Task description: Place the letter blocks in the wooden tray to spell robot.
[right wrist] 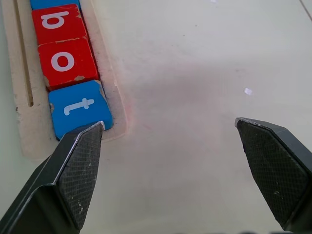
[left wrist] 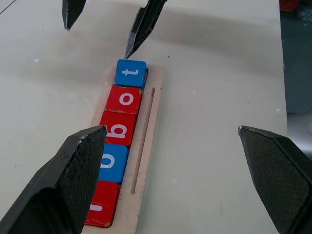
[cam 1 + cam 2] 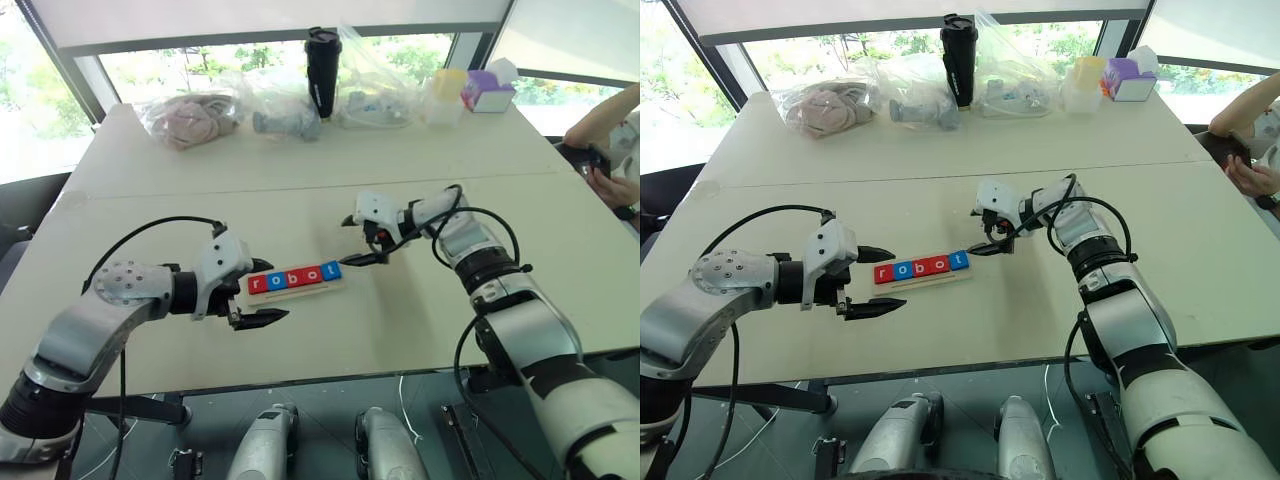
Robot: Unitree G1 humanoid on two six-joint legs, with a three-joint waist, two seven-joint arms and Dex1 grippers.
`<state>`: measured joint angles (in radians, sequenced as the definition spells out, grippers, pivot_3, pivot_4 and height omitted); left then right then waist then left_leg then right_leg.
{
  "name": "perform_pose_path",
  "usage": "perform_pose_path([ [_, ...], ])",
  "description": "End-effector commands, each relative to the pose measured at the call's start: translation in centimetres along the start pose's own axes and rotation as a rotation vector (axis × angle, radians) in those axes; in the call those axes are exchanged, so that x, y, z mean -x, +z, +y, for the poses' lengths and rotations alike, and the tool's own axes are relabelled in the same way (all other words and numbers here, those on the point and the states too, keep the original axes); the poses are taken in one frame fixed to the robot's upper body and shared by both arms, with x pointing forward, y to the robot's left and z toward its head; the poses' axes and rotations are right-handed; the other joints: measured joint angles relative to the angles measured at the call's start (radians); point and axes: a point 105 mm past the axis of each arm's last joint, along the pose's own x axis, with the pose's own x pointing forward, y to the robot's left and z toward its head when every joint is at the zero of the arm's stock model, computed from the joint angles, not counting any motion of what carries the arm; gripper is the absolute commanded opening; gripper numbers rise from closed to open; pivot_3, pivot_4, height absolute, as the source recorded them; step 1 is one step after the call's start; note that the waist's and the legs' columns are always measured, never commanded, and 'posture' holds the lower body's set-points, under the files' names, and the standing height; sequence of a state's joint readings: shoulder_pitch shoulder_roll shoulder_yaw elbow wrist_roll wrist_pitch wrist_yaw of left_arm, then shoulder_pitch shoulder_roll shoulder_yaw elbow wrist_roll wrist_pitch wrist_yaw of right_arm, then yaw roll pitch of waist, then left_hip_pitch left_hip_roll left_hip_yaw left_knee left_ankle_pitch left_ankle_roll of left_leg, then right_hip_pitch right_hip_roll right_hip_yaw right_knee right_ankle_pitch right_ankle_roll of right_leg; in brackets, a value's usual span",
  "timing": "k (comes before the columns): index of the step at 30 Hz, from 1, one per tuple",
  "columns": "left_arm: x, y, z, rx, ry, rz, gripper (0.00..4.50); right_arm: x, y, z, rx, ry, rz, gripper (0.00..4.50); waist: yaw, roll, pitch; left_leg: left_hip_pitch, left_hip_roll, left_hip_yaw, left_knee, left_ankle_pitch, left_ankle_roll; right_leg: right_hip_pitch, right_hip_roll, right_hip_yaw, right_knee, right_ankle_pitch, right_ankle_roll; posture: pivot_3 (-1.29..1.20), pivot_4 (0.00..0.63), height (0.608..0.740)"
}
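Observation:
The wooden tray [image 3: 310, 291] lies on the table's near middle with five letter blocks [image 3: 294, 277] in a row reading "robot": red r [image 2: 102, 204], blue o [image 2: 111, 163], red b [image 2: 117, 127], red o [image 2: 125, 100], blue t [image 2: 130, 73]. My left gripper [image 3: 274, 290] hovers at the tray's r end, open, nothing between its fingers. My right gripper [image 3: 345, 242] is just off the t end, open and empty, one fingertip [image 1: 83, 146] close by the t block [image 1: 78, 107]. Its two tips [image 2: 131, 46] also show in the left wrist view beyond the t.
Along the table's far edge stand a black tumbler [image 3: 322, 70], plastic bags of items [image 3: 190, 118], a yellowish container [image 3: 446, 95] and a purple tissue box [image 3: 488, 92]. A person's arm [image 3: 605, 125] reaches in at the far right. Bare tabletop [image 3: 300, 200] surrounds the tray.

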<state>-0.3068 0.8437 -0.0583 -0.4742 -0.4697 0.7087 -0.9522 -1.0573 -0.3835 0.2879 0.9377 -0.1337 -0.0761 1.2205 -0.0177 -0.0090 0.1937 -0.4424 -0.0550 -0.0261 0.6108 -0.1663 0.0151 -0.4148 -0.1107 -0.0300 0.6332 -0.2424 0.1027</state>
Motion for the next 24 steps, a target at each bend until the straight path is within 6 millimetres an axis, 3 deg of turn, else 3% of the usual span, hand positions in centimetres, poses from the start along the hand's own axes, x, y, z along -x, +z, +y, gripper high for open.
perform_pose_path([
  [1, 0.4, 0.7, 0.2, -0.033, 0.018, -0.023, 4.50, -0.1, 0.4, 0.0, 0.015, -0.002, -0.019, 4.48, 0.000, 0.000, 0.000, 0.000, 0.000, 0.000, 0.000, 0.000, 0.000, 0.000, 0.000, 0.000, 0.000, 0.000, 0.000, 0.00, 0.150, 0.740],
  [12, 0.3, 0.6, 0.1, -0.028, 0.016, -0.025, 4.50, 0.0, 0.6, -0.1, 0.022, -0.018, -0.025, 4.48, 0.000, 0.000, 0.000, 0.000, 0.000, 0.000, 0.000, 0.000, 0.000, 0.000, 0.000, 0.000, 0.000, 0.000, 0.000, 0.00, 0.150, 0.740],
  [18, 1.7, 0.3, 0.8, 0.049, 0.056, -0.029, 4.50, 3.1, 2.5, -2.3, 0.115, -0.196, -0.054, 4.48, 0.001, 0.000, 0.000, 0.000, 0.000, 0.000, 0.000, 0.000, 0.000, 0.000, 0.000, 0.000, 0.000, 0.000, 0.000, 0.00, 0.150, 0.740],
  [21, 3.0, -1.0, 0.9, 0.082, 0.106, 0.004, 4.50, 4.6, 3.0, -1.7, 0.116, -0.264, -0.075, 4.48, 0.003, 0.000, 0.000, 0.000, 0.000, 0.000, 0.000, 0.000, 0.000, 0.000, 0.000, 0.000, 0.000, 0.000, 0.000, 0.00, 0.150, 0.740],
  [24, 5.1, -3.0, 1.0, 0.142, 0.176, 0.042, 4.50, 6.6, 2.9, 0.1, 0.045, -0.329, -0.114, 4.48, 0.005, 0.000, 0.000, 0.000, 0.000, 0.000, -0.002, 0.000, 0.000, -0.001, -0.001, 0.000, 0.000, 0.000, 0.000, 0.00, 0.150, 0.740],
])
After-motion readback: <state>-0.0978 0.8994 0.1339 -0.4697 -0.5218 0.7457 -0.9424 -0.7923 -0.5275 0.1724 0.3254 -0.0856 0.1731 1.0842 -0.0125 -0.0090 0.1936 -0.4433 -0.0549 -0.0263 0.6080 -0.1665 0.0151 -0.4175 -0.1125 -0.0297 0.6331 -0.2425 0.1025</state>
